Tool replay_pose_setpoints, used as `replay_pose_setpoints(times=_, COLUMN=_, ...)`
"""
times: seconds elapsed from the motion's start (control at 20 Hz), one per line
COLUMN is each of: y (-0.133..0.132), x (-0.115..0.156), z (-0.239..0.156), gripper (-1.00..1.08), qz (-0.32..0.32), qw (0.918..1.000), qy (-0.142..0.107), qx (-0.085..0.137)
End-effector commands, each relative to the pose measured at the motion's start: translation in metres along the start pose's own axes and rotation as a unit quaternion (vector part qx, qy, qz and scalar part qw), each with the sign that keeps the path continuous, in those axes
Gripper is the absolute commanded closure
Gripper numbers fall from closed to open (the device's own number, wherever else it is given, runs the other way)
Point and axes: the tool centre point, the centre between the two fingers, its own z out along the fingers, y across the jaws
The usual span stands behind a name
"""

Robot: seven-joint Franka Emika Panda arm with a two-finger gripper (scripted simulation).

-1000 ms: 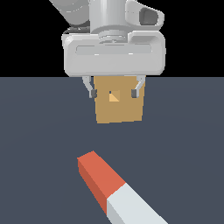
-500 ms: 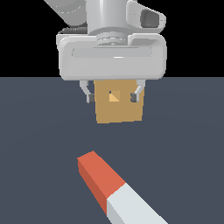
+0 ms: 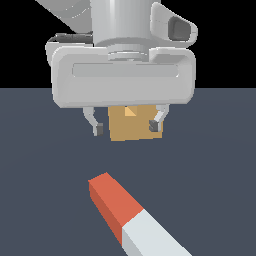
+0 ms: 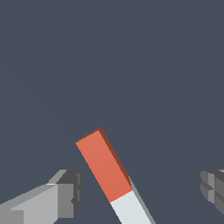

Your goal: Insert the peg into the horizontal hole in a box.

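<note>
Peg (image 3: 131,215) first, folks: it is lying flat on the dark slate floor (image 3: 215,165), down at the near end of the exterior view, untouched, with nothing gripping it. Its red-orange half is pointing away toward the far side and its white half is running off the lower edge of the picture, slanting toward the exterior view's right. Beyond it, well apart, the box (image 3: 135,125) is sitting on the floor, a plain tan cube, and its upper part is disappearing behind the big grey hand of the arm. A sliver of lighter orange is peeking out just under that hand, which is where the horizontal hole (image 3: 131,111) is showing, only partly. The gripper (image 3: 127,125) is hanging in the air between us and the box, its jaws standing wide apart, one finger showing on each side of the tan face, and it is holding nothing at all. From the wrist view the picture is getting clearer: the peg (image 4: 109,173) is lying between the two spread fingertips (image 4: 70,192), closer to one of them, with open floor (image 4: 113,61) showing on both sides of it. The pads are not touching the bar. The red-orange end is sitting in the middle of that view while the white half is sliding out of the frame. How high the fingers are floating above the peg, I cannot tell.
</note>
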Motion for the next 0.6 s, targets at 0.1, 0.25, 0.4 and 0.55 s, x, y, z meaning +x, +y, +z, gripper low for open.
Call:
replay_pose_setpoints(times=0.1, y=-0.003, x=-0.021, z=0.011, gripper=-0.92, qz=-0.042, qw=0.9991, qy=0.002, qx=0.000)
replay_pose_setpoints(times=0.25, y=-0.003, x=-0.035, z=0.018, gripper=-0.92, qz=-0.070, qw=0.9975, qy=0.004, qx=0.000)
replay_pose_setpoints(times=0.4, y=-0.003, x=-0.049, z=0.026, gripper=-0.92, qz=-0.099, qw=0.9951, qy=0.005, qx=0.000)
replay_pose_setpoints(times=0.55, y=-0.001, x=-0.063, z=0.034, gripper=-0.92, qz=-0.128, qw=0.9917, qy=0.007, qx=0.001)
